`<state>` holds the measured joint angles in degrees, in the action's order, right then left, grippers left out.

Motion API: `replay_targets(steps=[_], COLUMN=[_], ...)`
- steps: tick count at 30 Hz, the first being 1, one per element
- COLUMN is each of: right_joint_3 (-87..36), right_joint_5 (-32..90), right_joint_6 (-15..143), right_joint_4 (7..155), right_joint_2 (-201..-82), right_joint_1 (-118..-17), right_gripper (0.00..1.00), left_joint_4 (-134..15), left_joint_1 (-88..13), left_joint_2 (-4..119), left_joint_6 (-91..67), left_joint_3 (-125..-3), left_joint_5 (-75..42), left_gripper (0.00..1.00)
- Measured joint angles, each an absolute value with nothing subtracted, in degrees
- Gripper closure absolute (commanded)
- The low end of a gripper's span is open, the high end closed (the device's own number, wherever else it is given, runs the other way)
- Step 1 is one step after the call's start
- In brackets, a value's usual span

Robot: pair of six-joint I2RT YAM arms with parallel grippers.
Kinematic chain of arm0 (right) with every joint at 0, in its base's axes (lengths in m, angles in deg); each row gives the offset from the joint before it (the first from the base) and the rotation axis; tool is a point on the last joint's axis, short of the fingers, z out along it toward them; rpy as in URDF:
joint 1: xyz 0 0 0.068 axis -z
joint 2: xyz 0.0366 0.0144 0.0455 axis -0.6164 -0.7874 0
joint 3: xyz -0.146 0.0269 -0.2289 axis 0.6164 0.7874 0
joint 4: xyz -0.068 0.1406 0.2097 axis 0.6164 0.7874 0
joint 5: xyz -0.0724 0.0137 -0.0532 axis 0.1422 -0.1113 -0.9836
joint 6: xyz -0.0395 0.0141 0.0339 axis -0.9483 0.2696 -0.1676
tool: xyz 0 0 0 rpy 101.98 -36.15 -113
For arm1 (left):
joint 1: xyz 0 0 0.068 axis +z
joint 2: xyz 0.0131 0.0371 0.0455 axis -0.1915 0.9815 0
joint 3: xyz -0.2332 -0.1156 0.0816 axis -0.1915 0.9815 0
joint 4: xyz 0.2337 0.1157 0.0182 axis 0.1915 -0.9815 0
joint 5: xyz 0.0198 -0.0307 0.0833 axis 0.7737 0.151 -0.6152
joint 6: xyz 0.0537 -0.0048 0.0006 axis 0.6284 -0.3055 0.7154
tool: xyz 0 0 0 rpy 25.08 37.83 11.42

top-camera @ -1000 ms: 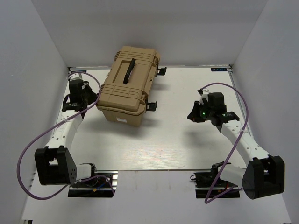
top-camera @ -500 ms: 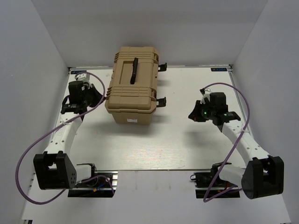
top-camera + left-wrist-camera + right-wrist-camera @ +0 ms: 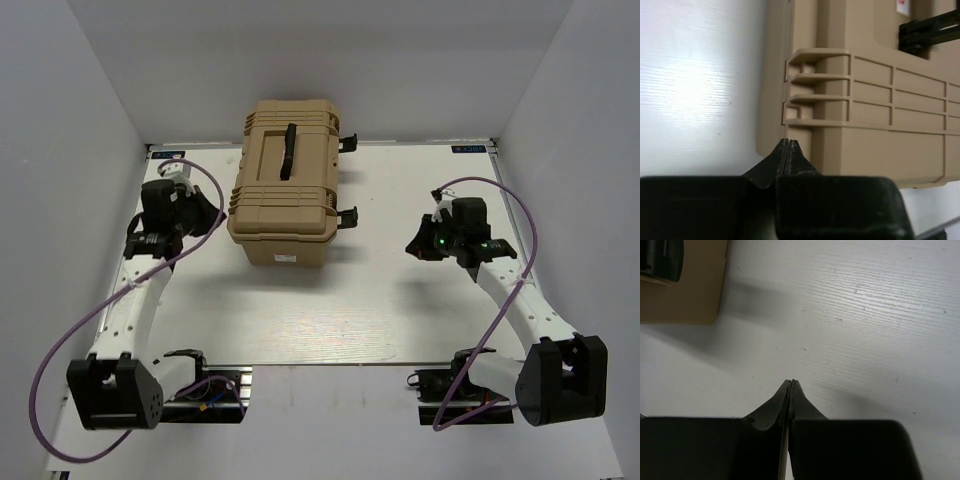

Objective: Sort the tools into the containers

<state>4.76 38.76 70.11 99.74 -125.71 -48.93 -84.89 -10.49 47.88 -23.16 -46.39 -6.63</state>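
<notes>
The tan toolbox (image 3: 285, 180) stands at the back middle of the table, lid shut, black handle (image 3: 288, 151) on top and black latches (image 3: 347, 215) on its right side. My left gripper (image 3: 208, 214) is shut and empty, just left of the box; in the left wrist view its tips (image 3: 788, 142) sit close to the ribbed tan wall (image 3: 870, 115). My right gripper (image 3: 415, 245) is shut and empty above bare table, well right of the box; the right wrist view (image 3: 791, 383) shows the box's corner (image 3: 685, 290) far off. No pliers, hex keys or screwdriver are in view.
White walls enclose the table (image 3: 330, 300) on the left, back and right. Purple cables (image 3: 60, 330) loop beside both arms. The arm bases (image 3: 115, 385) stand at the near edge.
The toolbox has turned from a slant to square with the table and moved slightly right. My left gripper has drawn back a little from it. The right arm has barely moved.
</notes>
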Motion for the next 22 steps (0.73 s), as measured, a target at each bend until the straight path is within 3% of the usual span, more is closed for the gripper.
replay_targets(steps=[2, 4, 7, 8, 9, 10, 11, 16, 22], right_joint_3=[4.8, 4.8, 4.8, 4.7, 4.7, 4.7, 4.7, 4.6, 4.6], right_joint_5=[38.7, 38.5, 38.4, 38.5, 38.8, 38.9, 39.1, 37.7, 32.9], right_joint_6=[69.9, 69.4, 68.2, 67.6, 66.8, 66.2, 65.3, 61.6, 57.2], right_joint_4=[99.8, 99.8, 100.0, 100.1, 100.3, 100.6, 101.0, 102.6, 104.3], right_joint_2=[-125.7, -125.7, -125.7, -125.7, -125.6, -125.4, -124.9, -119.8, -112.5], right_joint_1=[-48.8, -48.6, -48.5, -48.4, -48.3, -48.3, -48.2, -48.3, -48.3], right_gripper=[0.96, 0.92, 0.71, 0.54, 0.44, 0.23, 0.1, 0.1, 0.1], left_joint_4=[-86.4, -88.4, -89.0, -88.2, -86.7, -85.0, -83.3, -76.9, -75.9], left_joint_1=[-10.6, -11.2, -11.4, -11.4, -11.5, -11.5, -11.6, -11.7, -12.0], left_joint_2=[44.3, 39.2, 32.3, 30.5, 28.5, 26.6, 24.9, 22.4, 21.8], left_joint_6=[-22.7, -22.1, -21.5, -21.7, -21.7, -21.3, -21.0, -18.4, -15.2], left_joint_3=[-46.5, -47.4, -51.1, -51.7, -51.7, -51.1, -50.1, -42.9, -39.7], left_joint_5=[-9.4, -12.7, -14.3, -13.5, -12.1, -9.7, -6.8, 7.6, 14.1], left_gripper=[0.81, 0.58, 0.29, 0.22, 0.12, 0.07, 0.01, 0.01, 0.01])
